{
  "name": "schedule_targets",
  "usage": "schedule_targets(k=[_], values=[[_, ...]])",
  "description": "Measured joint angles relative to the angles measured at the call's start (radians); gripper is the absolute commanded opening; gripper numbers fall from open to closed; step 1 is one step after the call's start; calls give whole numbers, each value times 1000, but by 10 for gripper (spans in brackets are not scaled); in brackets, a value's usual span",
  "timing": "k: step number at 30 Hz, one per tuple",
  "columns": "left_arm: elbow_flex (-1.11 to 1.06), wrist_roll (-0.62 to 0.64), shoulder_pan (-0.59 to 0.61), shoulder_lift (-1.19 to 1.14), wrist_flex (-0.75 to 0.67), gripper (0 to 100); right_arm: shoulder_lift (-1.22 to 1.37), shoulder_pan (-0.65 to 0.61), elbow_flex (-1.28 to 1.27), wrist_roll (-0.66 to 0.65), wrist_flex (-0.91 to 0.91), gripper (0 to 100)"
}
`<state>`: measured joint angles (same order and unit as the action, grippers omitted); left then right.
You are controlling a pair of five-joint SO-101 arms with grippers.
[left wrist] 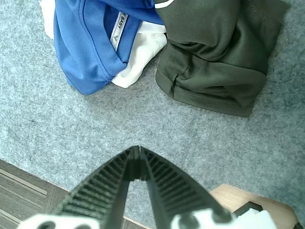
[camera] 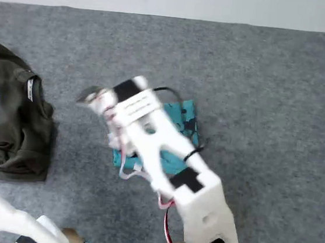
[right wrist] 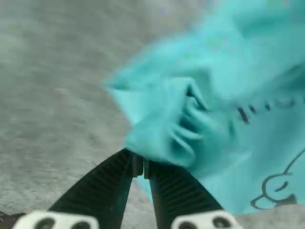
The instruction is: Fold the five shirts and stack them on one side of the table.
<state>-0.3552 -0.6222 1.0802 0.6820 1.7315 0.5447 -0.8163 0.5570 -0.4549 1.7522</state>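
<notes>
The right pincer (right wrist: pixel 138 168) is closing its jaws all the way to the tips, and a bunched fold of the teal shirt (right wrist: pixel 224 109) is sitting right at those tips, so it appears to be pinching the cloth by its edge. The rest of that shirt is spreading out ahead of the pincer and off to one side, rumpled, so its long axis cannot be told. Grey counter (left wrist: pixel 57 124) is lying bare on the pincer's other side.

The left pincer (left wrist: pixel 139 164) is hanging over the counter near its edge with its jaws pressed together and nothing between them. Ahead of its tips, a short way off, the olive shirt (left wrist: pixel 214 57) is lying in a loose heap, touching the blue shirt (left wrist: pixel 86 47) and a white shirt (left wrist: pixel 138 57) tucked between them.

In the high view, the teal shirt is lying under the right arm, well apart from the heap. The right arm is therefore the nearer one for the fold, and any stacking will probably mean carrying the cloth sideways toward the left pincer's heap.
</notes>
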Motion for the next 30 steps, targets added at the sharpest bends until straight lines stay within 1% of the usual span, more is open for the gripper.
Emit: schedule_targets(k=[2,4,7,9,14,21,24,30], values=[[0,0,0,0,0,7,-66,-35,0,-3,0,9],[0,0,0,0,0,7,-121,-37,0,-3,0,9],[0,0,0,0,0,7,-176,-2,0,-3,0,9],[0,0,0,0,0,7,-190,54,0,-12,0,9],[0,0,0,0,0,7,-153,176,-5,-37,0,9],[0,0,0,0,0,7,-9,175,-6,-38,-17,9],[0,0,0,0,0,7,23,213,-6,-38,-92,9],[0,0,0,0,0,7,35,381,-6,-38,-249,9]])
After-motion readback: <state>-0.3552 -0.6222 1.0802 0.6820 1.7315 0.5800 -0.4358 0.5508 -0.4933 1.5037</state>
